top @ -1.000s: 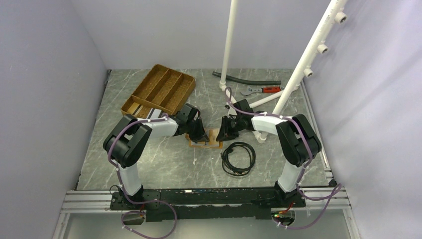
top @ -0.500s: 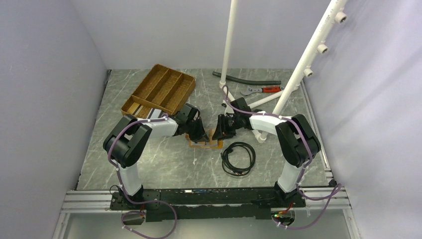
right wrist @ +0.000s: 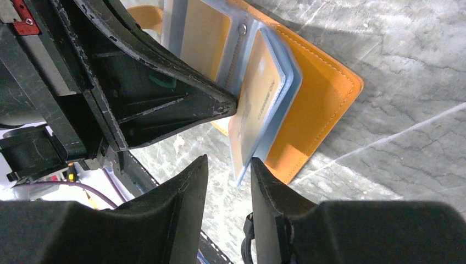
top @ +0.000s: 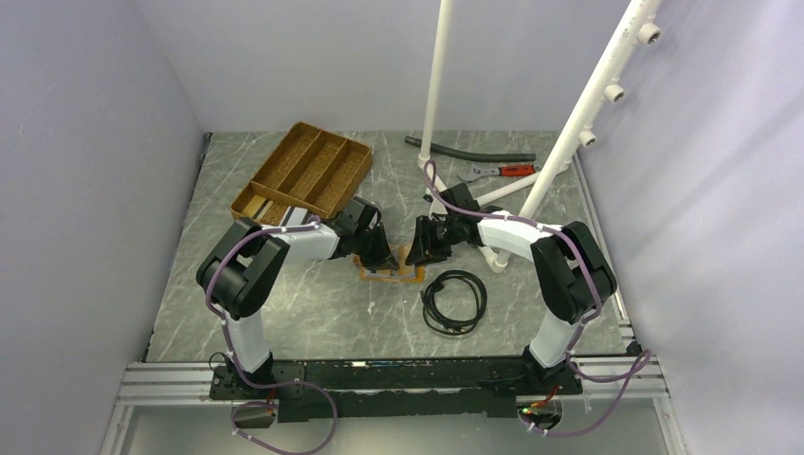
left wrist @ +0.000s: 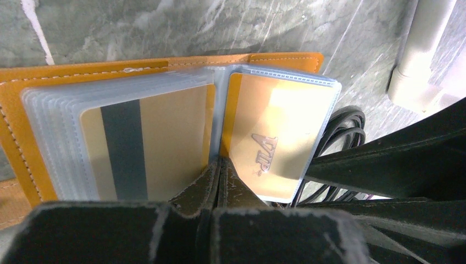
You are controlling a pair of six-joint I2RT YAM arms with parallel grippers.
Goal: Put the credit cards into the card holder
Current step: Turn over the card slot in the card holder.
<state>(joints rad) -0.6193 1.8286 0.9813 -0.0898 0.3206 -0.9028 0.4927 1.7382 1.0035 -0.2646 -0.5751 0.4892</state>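
Open card holder [top: 393, 275] lies mid-frame on the surface [top: 284, 303]. Left gripper [left wrist: 220, 170], fingers together, pins its spine. Right gripper [right wrist: 228, 163], narrowly apart, straddles a clear sleeve [right wrist: 275, 118] holding a gold VIP card [left wrist: 269, 143]. Likely next: nip and turn that sleeve gently
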